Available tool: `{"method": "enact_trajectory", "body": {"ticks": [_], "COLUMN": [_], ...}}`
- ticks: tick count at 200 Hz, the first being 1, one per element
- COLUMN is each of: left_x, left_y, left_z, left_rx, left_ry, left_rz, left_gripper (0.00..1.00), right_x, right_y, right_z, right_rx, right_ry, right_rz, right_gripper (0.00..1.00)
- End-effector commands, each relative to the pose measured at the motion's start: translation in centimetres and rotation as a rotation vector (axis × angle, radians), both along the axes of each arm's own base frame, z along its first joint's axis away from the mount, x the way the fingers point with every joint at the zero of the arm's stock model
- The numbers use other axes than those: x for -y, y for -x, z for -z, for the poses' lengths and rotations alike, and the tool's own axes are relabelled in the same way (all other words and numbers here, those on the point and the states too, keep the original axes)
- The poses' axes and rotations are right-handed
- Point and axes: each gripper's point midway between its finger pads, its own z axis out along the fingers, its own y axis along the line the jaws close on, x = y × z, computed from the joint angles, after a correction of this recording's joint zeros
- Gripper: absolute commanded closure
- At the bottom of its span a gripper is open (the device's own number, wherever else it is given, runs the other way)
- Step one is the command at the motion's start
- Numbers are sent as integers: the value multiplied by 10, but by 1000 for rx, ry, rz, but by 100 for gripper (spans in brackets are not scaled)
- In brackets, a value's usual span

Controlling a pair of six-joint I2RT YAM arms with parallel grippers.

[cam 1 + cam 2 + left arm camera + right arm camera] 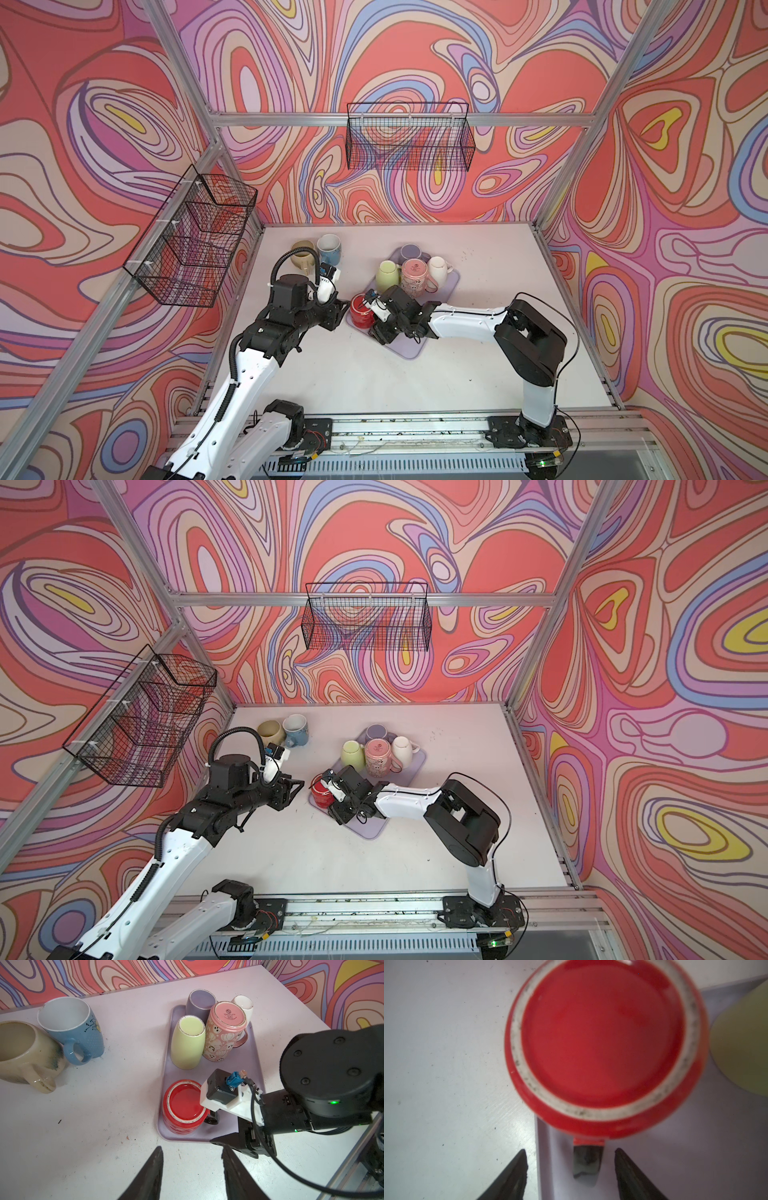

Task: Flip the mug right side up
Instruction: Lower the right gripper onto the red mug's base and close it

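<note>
A red mug (360, 312) (602, 1039) stands upside down, base up, on the near left corner of a lilac tray (409, 349). Its dark handle (587, 1161) points toward my right arm. My right gripper (570, 1150) is open, one finger on either side of the handle and apart from it. In both top views those fingers show below the wrist camera. My left gripper (192, 1147) (340, 307) hangs open over bare table just left of the tray, with nothing between its fingers; the mug (182, 1105) is a short way ahead of it.
Upside down at the tray's far end stand a yellow-green mug (386, 272), a pink patterned mug (413, 276), a white mug (438, 268) and a purple mug (409, 251). Upright at the back left are a blue mug (329, 248) and a cream mug (302, 253). Wire baskets (409, 137) (195, 237) hang on the walls.
</note>
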Motion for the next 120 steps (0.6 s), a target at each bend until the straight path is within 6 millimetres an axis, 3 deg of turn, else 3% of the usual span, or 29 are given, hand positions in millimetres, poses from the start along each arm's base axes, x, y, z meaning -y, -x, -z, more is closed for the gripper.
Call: {"method": "enact_trajectory", "body": {"ticks": [1, 120], "left_x": [3, 3], "left_y": [-1, -1], "left_z": [-1, 3], "left_rx": [12, 1], "left_ry": [11, 3], "left_rz": [13, 13], "left_gripper": [51, 52], "right_x": [-3, -5], "right_y": [-9, -18], "right_z": [5, 16], "right_rx": [25, 47], "right_ry": [4, 17], "right_rz": [25, 54], "right_gripper": [35, 69]}}
